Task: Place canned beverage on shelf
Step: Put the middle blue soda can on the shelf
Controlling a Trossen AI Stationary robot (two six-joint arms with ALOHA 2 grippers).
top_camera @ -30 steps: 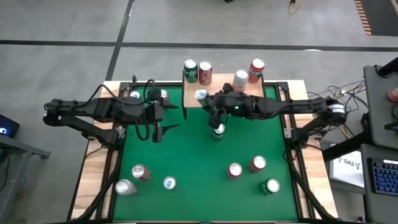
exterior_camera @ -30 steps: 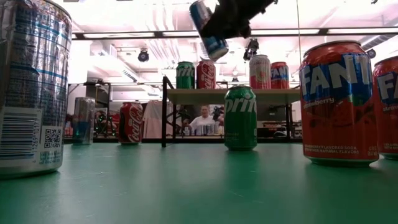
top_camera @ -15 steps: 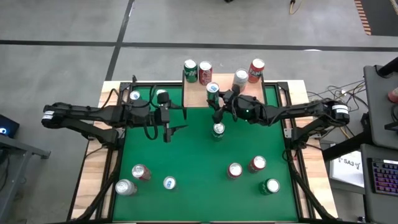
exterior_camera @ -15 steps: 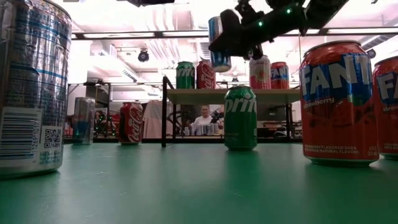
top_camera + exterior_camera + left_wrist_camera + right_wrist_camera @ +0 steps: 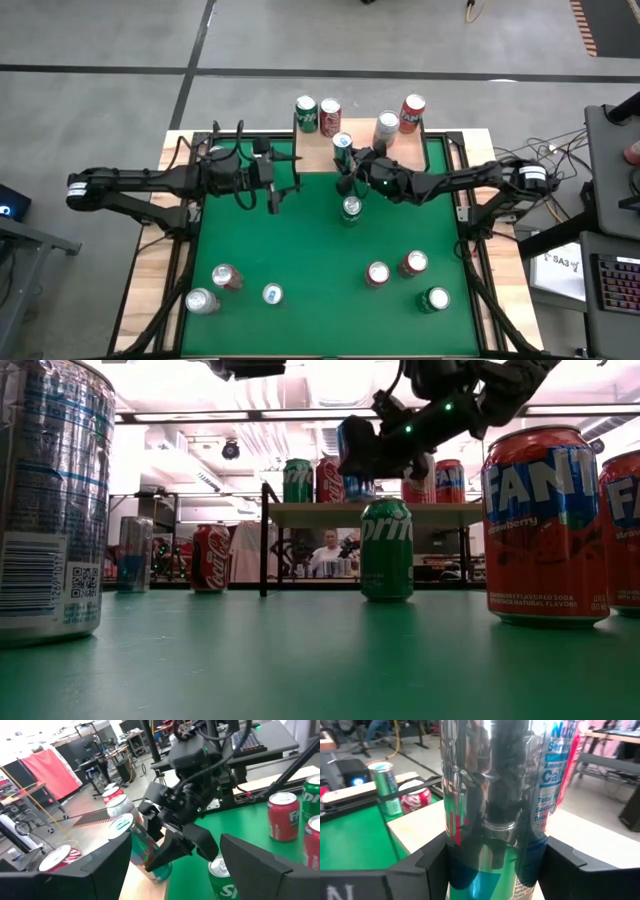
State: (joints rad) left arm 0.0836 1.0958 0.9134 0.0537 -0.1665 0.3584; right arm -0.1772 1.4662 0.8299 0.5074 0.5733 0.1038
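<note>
With the right gripper jaws clamped on the can just above the shelf front edge, lower it upright onto bare board clear of the other cans before releasing; the left gripper waits, jaws apart.

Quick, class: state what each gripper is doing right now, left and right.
Left gripper: open, holding nothing, hovering over the table near the shelf.
Right gripper: shut on a teal can at the shelf's front edge.
</note>
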